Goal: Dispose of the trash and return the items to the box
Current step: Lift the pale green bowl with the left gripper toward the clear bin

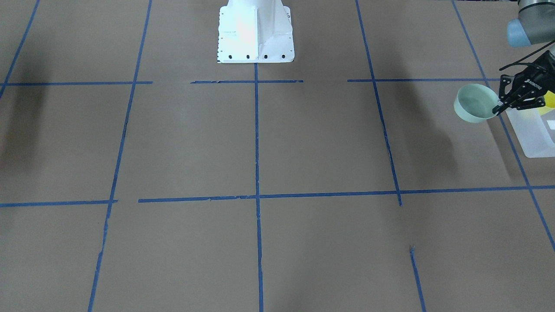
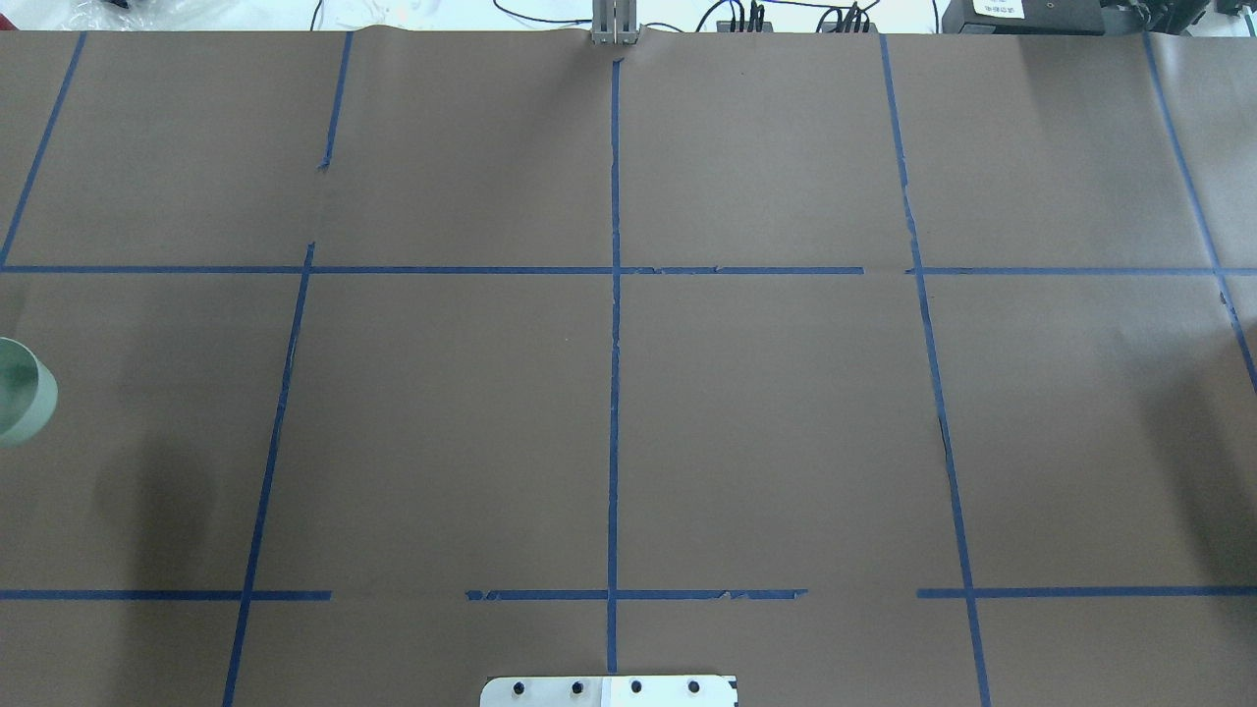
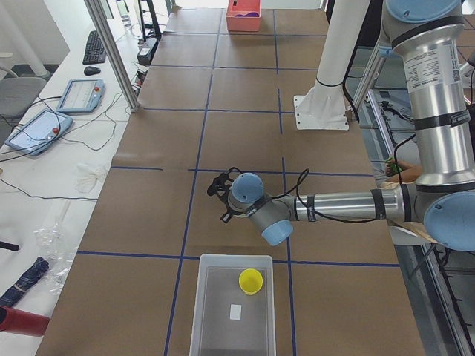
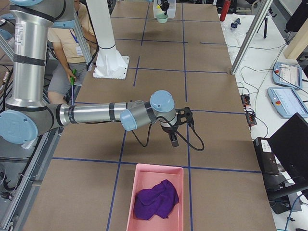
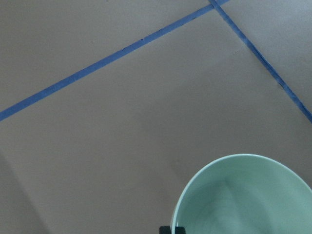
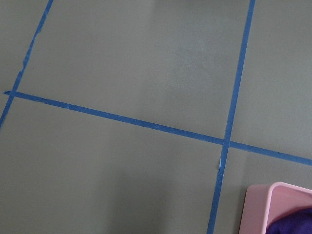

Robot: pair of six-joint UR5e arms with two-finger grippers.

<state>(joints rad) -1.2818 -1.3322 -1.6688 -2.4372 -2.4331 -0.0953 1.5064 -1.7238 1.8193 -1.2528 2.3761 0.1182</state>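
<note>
My left gripper (image 1: 497, 109) is shut on the rim of the pale mint-green bowl (image 1: 476, 103) and holds it above the table, just beside the box (image 1: 534, 135). The bowl also shows at the left edge of the overhead view (image 2: 20, 395) and in the left wrist view (image 5: 248, 200). The frosted white box (image 3: 231, 304) holds the yellow cup (image 3: 251, 281). My right gripper (image 4: 173, 137) hangs over bare table near a pink bin; I cannot tell whether it is open or shut.
A pink bin (image 4: 155, 197) with a purple cloth (image 4: 156, 198) stands at the table's right end; its corner shows in the right wrist view (image 6: 273, 207). A white post (image 1: 256, 32) stands at the table's middle edge. Blue tape lines cross the brown table.
</note>
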